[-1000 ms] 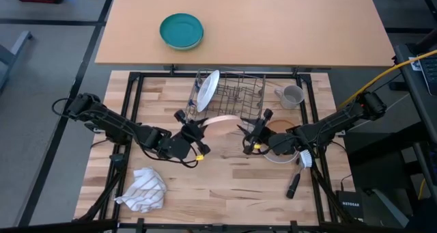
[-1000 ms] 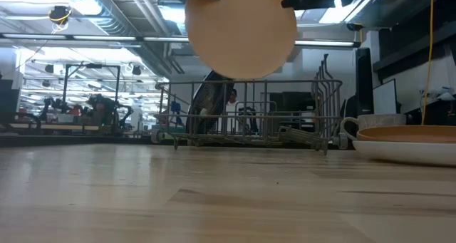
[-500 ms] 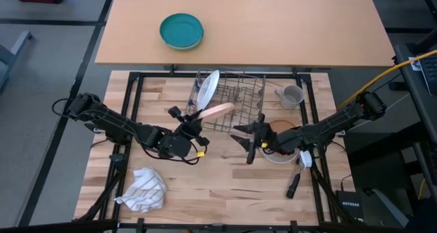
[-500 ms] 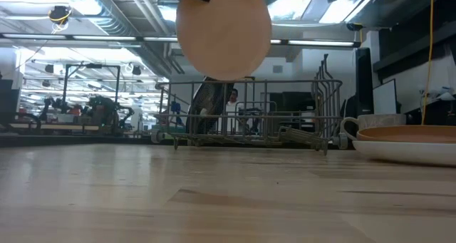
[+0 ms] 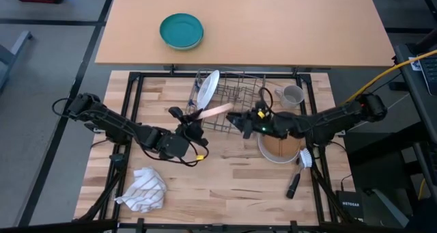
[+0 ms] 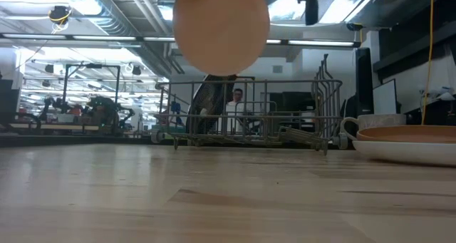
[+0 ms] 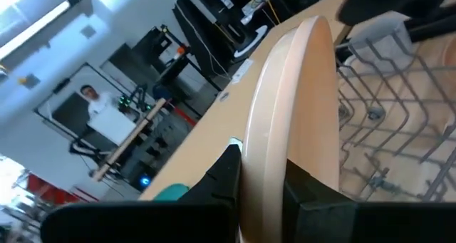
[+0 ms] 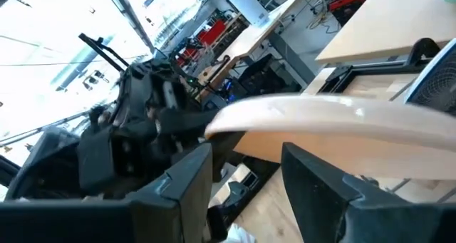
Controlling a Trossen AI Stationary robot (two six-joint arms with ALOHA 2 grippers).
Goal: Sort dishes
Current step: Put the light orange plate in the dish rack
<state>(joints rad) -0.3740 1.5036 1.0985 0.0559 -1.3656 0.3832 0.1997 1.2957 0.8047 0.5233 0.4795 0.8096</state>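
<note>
Two grippers: both raised above the table's middle.
Left gripper [image 5: 193, 120]: clamped on peach-pink plate [image 5: 217, 111], held on edge beside the rack [image 5: 232, 96].
Right gripper [image 5: 235, 118]: fingers apart beside the plate's rim.

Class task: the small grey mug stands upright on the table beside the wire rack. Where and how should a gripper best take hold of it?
Probably grip the mug by its rim from above: it stands upright with the mouth open, so one of the fingers can go inside. Its handle points toward the rack.
</note>
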